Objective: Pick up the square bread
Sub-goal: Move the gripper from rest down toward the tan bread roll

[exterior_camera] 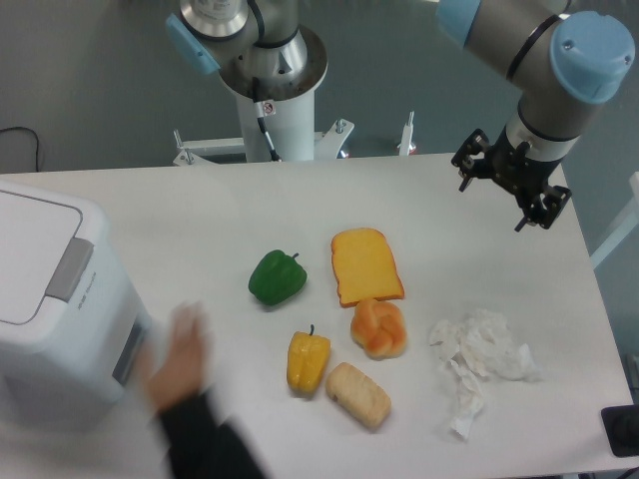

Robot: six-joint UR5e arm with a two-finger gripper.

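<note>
At the lower left of the frame we see a blurred human hand (180,359) over the table (150,220), beside a white appliance (50,299); right of it, in the centre, lies the square bread (359,395), just above the knotted bun (379,328). The gripper (511,186) hangs at the upper right, well apart from the bread, its fingers spread and empty. We judge the risks to be closing on the crowding neighbours, or meeting the hand.
</note>
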